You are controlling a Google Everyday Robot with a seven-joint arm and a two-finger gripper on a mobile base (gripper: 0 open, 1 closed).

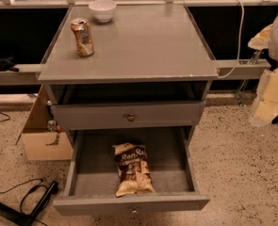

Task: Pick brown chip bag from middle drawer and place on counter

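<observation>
At the far left, a cardboard box [40,134] is seen on the speckled floor beside the cabinet, partly hidden by the cabinet's side, and dark cables [16,192] are cut off by the lower left corner. On the counter [148,48], a tan-and-orange drink can [83,36] is stood upright near the left rear, with a white bowl [102,9] just behind it at the back edge. Under the counter a dark recess is found, its inside too shadowed to be made out, and beneath it a closed drawer front [96,116] with a round knob. Below that, the middle drawer [167,203] is pulled out, its own knob clipped by the bottom edge. The brown chip bag [133,169] is laid flat on the drawer floor, roughly central, lengthwise front to back, apart from both side walls. At the far right, well apart from drawer and bag, the gripper [272,94] is shown only as a pale shape cut off by the frame edge; it is open, and nothing is held.
</observation>
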